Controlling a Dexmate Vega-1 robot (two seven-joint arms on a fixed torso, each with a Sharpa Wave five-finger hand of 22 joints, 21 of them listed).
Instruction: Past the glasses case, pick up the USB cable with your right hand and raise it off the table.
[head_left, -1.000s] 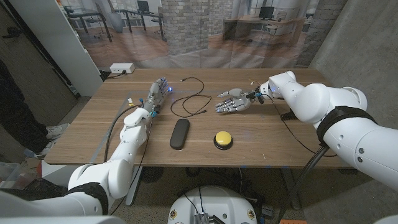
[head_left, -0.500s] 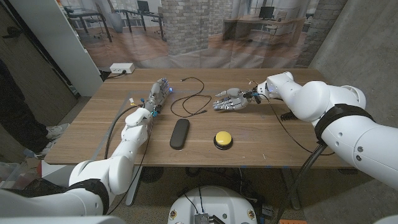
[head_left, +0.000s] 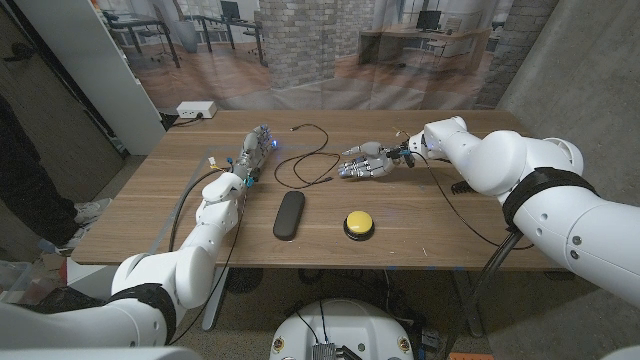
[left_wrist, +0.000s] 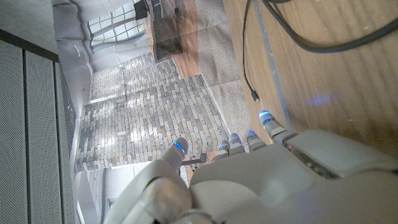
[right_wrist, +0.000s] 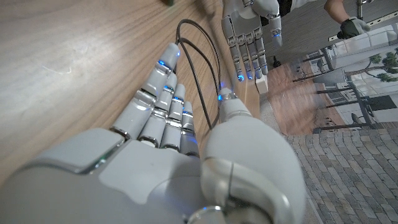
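Nearest, the case (head_left: 289, 214) and a yellow button (head_left: 359, 222) lie on the desk (head_left: 420, 225), clear of the work. Beyond them the cable (head_left: 305, 165) loops mid-desk; the right hand (head_left: 364, 163) holds nothing, fingers (right_wrist: 163, 93) spread at its right edge, probably to close on it. Far left, the left hand (head_left: 253, 153) waits open, out of the way.

**What the frames keep back**

USB cable (head_left: 305, 158): too thin in the head view to tell whether the right hand (head_left: 364, 163) touches it. From the right wrist, that hand's own bulk hides part of the cable's loop. The left wrist picture's edge cuts the cable off.
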